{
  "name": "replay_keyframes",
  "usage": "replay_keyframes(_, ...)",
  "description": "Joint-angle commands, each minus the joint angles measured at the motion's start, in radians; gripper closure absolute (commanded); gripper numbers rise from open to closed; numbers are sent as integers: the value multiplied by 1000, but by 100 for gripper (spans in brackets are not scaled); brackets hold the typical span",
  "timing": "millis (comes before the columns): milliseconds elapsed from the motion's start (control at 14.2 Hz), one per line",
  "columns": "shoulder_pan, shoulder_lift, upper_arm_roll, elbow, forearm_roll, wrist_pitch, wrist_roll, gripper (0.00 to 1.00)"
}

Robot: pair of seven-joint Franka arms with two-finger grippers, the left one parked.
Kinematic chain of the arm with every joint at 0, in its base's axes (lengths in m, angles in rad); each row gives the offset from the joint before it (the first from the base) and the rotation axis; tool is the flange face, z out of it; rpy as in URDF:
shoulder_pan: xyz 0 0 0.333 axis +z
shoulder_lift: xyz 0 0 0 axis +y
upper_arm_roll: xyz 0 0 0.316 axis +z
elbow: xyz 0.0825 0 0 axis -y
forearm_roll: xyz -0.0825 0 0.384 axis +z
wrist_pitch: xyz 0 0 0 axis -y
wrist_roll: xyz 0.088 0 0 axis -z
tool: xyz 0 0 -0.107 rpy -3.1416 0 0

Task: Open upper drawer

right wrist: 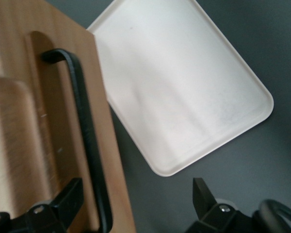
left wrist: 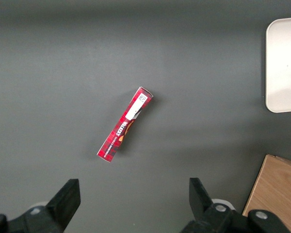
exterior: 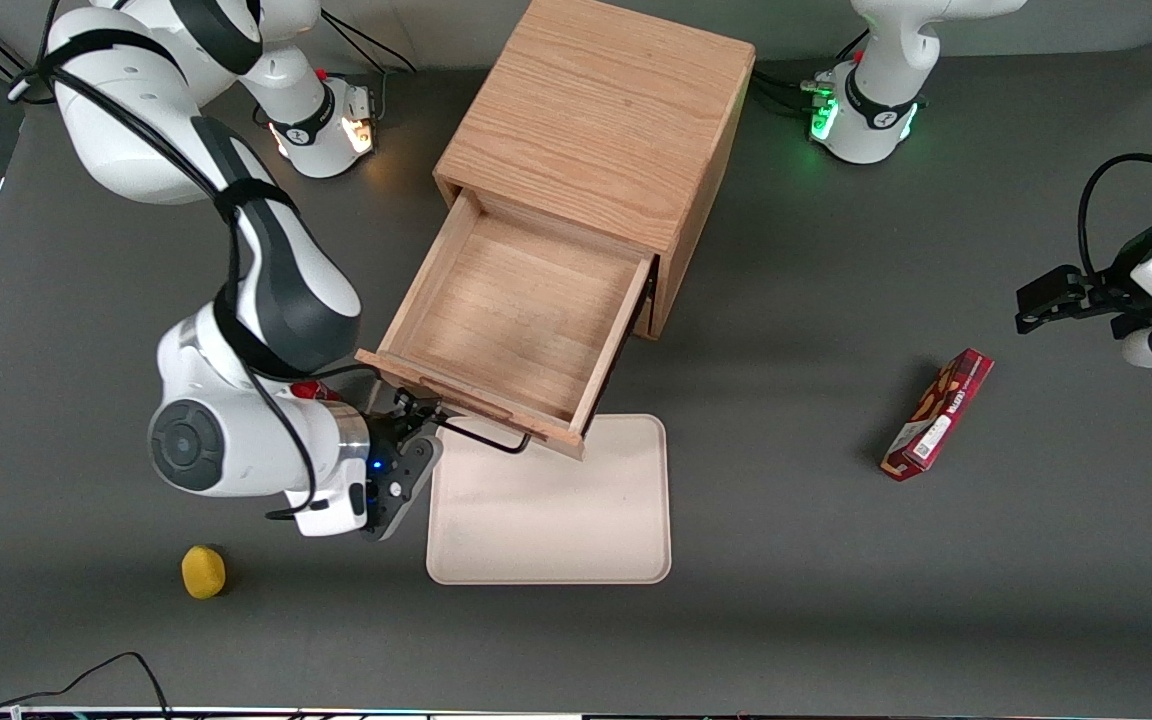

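Drawer (exterior: 521, 320): pulled well out of the oak cabinet (exterior: 601, 130), front overhanging the tray (exterior: 551, 505).
Handle (right wrist: 85, 131): black bar running along the drawer front, one finger each side.
Gripper (exterior: 421, 428): spread around the bar, not clenched.
Arm: well above the table, wrist level at the handle's working-arm end.

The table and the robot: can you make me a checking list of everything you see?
Surface: dark grey table, flat.
Job's things: upper drawer pulled far out of the oak cabinet, nothing inside it.
Clutter: cream tray in front of the cabinet; yellow ball; red snack box toward the parked arm's end.
Grippers: end effector open at the drawer's black handle.
Cables: black cable at the table's near edge.
Surroundings: other white robot arms at the table's back and right edges.
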Motion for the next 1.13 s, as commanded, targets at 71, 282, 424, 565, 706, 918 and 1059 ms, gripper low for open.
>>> replay_keyframes(71, 21, -84, 5, 72, 21, -97, -11, 0)
replay_keyframes(282, 23, -270, -7, 57, 6, -134, 28, 0)
replay_keyframes(424, 9, -353, -9, 38, -2, -189, 245, 0)
replay_keyframes(565, 11, -434, -16, 9, -45, -236, 512, 0)
replay_keyframes(706, 2, -515, -21, -81, -114, -256, 655, 0)
replay_keyframes(918, -34, -627, -160, -219, -103, -350, 664, 0)
replay_keyframes(1059, -34, -768, -257, -460, -102, -260, 663, 0)
